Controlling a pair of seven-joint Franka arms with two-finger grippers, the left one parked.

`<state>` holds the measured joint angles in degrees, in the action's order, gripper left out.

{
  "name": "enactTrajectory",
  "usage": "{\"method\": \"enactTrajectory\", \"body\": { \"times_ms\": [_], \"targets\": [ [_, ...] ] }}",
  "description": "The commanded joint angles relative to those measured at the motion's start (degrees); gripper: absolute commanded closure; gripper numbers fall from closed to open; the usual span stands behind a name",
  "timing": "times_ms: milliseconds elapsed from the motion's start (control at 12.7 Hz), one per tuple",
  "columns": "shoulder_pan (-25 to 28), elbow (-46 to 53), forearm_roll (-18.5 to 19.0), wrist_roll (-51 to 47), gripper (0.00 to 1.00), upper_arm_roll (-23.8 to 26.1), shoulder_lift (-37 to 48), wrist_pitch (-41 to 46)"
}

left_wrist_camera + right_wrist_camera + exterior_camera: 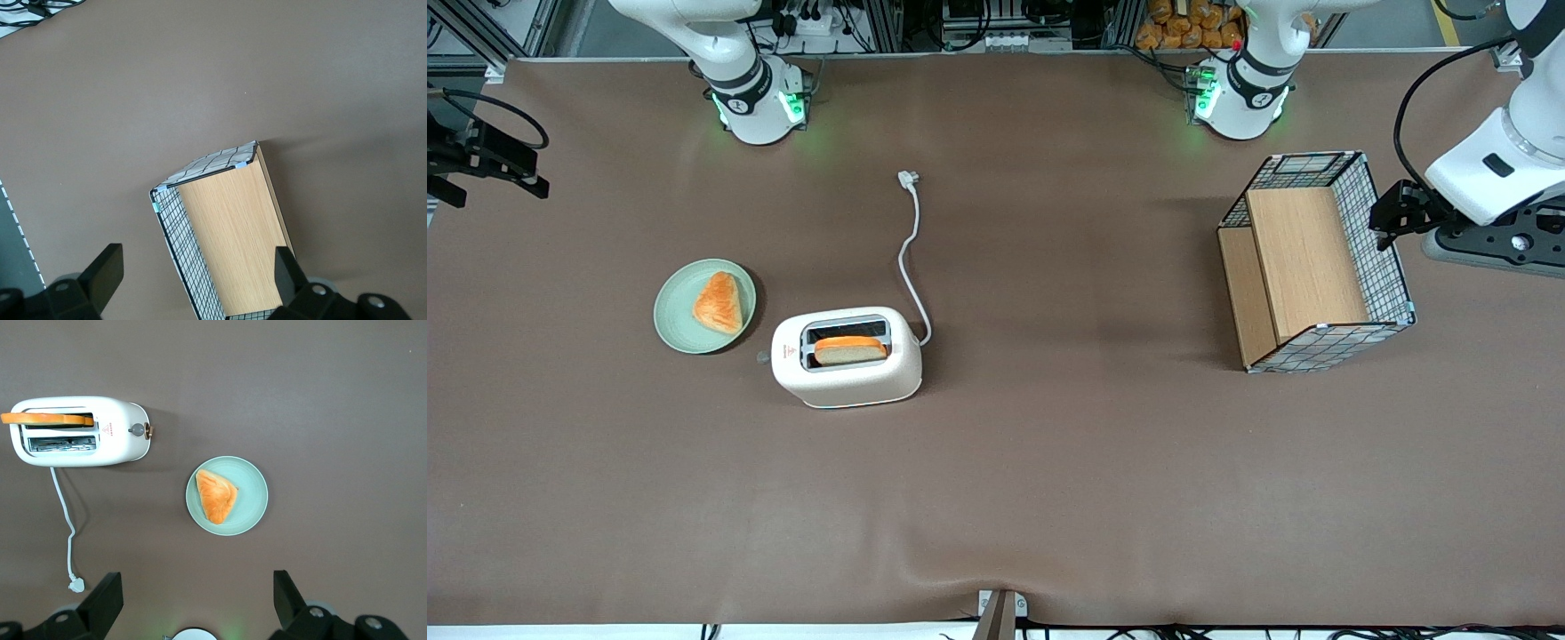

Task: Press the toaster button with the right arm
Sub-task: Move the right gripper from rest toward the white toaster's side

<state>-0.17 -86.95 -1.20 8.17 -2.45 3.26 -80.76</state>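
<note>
Here the toaster (846, 356), a bread slice (850, 349) in one slot, stands beside the green plate (679, 331) of pastry (719, 302), its button (138, 430) facing that plate, while the gripper (197, 603) hangs high above, fingers (103, 600) apart.

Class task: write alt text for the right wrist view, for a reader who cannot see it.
Seen from above, the open gripper hangs over a brown table, well clear of the toaster and its toaster button. One slot holds a bread slice; a green plate carries a pastry.
</note>
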Motion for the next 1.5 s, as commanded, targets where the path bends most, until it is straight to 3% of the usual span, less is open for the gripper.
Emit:
{"method": "enactTrajectory", "body": {
  "times_ms": [0, 945, 1102, 1260, 1417],
  "targets": [
    [-0.44, 0.82, 0.76, -0.26, 0.00, 0.61, -0.10, 0.60],
    [1.58, -1.90, -0.47, -0.52, 0.00, 0.61, -1.41, 0.43],
    [1.58, -4.35, -5.72, -0.43, 0.00, 0.35, -1.50, -0.62],
    [2.01, -6.90, -7.15, -0.78, 0.47, 0.43, -1.77, -3.86],
    [3.42, -7.44, -7.59, -0.96, 0.83, 0.43, -3.95, -5.10]
  ]
}}
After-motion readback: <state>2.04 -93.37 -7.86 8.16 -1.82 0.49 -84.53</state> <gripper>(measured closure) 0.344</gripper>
